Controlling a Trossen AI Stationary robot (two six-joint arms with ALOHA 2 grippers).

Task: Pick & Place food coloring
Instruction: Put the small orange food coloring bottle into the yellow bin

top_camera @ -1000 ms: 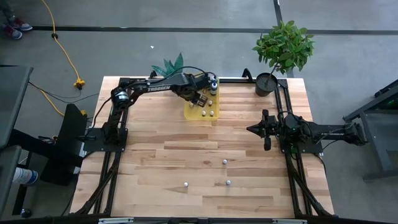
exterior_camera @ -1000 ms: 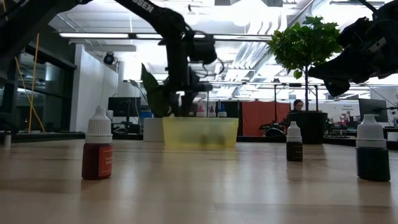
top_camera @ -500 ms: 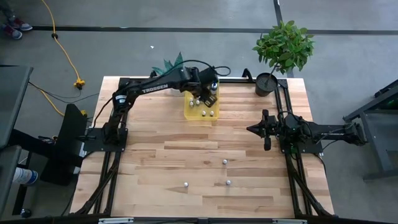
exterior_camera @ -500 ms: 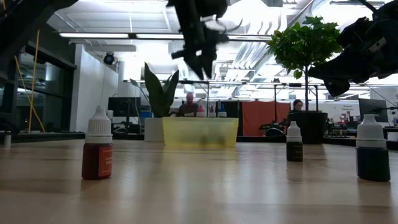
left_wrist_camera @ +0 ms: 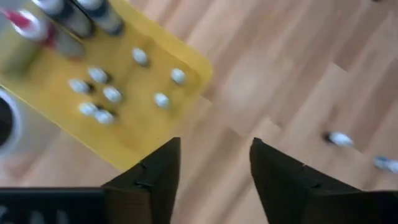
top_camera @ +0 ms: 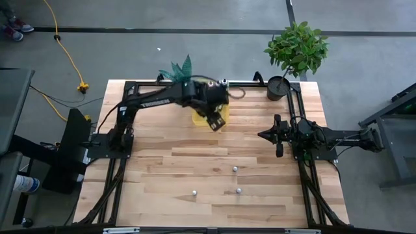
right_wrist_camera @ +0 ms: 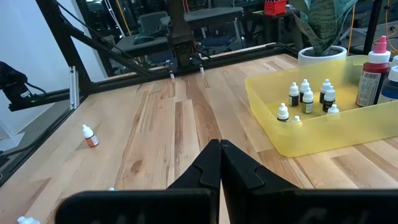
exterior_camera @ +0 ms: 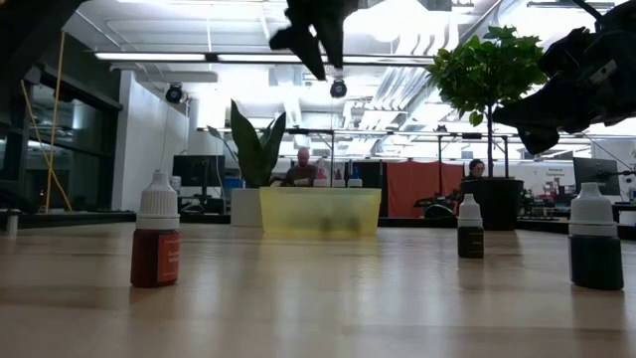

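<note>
Nearest the low camera, three bottles stand loose on the table [top_camera: 162,169]: a red one [exterior_camera: 156,244] at one side, a dark one [exterior_camera: 596,239] at the other and a smaller one [exterior_camera: 470,228] farther back. From above they are three white dots near the front edge [top_camera: 194,193], [top_camera: 238,191], [top_camera: 234,169], well apart from both arms.

Midway back on its own side, the right gripper [top_camera: 279,136] waits above the wood with its fingers pressed together and nothing between them.

Farther off is the yellow tray [left_wrist_camera: 186,53], holding a cluster of small white-capped bottles [left_wrist_camera: 112,94] and a few taller ones [left_wrist_camera: 68,18] at its far end. The left gripper [left_wrist_camera: 212,171] hangs over the tray's front corner, fingers spread and empty. A second ago it was low inside the tray; half a second ago it had risen above it; now it has lifted higher and swung toward the open table, so that its wrist view takes in two of the loose bottles [left_wrist_camera: 339,138].

That reads as one delivery finished and the arm turning back for another. Three bottles seem left to fetch, and the left gripper is already open for the next pick.
</note>
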